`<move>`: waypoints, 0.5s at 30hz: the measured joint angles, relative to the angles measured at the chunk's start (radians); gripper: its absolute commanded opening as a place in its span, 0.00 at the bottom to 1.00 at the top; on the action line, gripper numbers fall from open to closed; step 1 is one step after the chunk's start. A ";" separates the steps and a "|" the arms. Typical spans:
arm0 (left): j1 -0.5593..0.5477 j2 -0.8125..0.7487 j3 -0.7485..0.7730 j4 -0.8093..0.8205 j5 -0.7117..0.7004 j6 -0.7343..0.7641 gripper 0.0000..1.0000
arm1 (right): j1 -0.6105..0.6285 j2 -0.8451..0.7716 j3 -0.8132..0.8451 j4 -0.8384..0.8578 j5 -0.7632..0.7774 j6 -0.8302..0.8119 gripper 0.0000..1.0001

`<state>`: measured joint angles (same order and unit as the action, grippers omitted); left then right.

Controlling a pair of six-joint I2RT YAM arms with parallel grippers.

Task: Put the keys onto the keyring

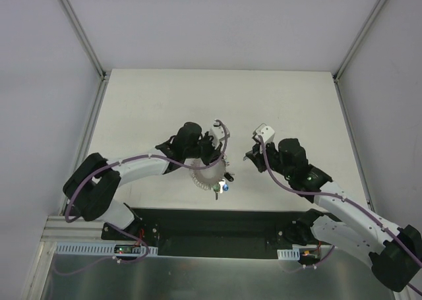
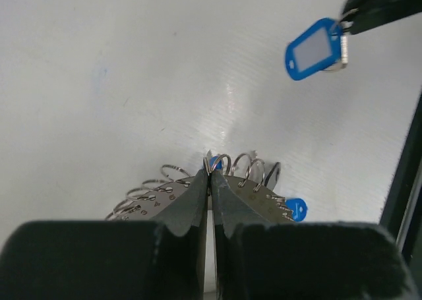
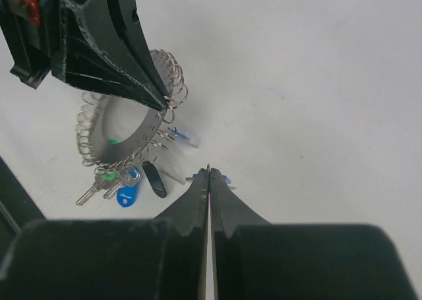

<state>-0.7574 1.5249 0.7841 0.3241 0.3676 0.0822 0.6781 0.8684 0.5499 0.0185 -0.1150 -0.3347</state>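
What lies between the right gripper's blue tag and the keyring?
Bare table, seen in the left wrist view between blue tag and keyring.

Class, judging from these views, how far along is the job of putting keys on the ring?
Done: several keys hang on the ring. In hand: left end effector pinches a ring loop; right end effector holds a blue-tagged key. Remaining: threading that key on.
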 measured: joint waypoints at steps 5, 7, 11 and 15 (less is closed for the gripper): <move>0.000 -0.137 -0.053 0.018 0.152 0.105 0.00 | 0.000 -0.060 0.012 -0.029 -0.102 -0.019 0.01; 0.000 -0.177 -0.071 0.022 0.214 0.141 0.00 | 0.000 -0.093 0.018 -0.049 -0.138 -0.029 0.01; 0.000 -0.230 -0.086 0.026 0.340 0.196 0.00 | 0.003 -0.165 0.043 -0.102 -0.228 -0.070 0.01; 0.000 -0.250 -0.088 0.041 0.446 0.223 0.00 | 0.009 -0.181 0.062 -0.116 -0.332 -0.108 0.01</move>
<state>-0.7570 1.2747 0.6960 0.3649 0.8135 0.3054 0.6868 0.6872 0.6117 -0.0975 -0.4469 -0.4427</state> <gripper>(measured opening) 0.008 0.014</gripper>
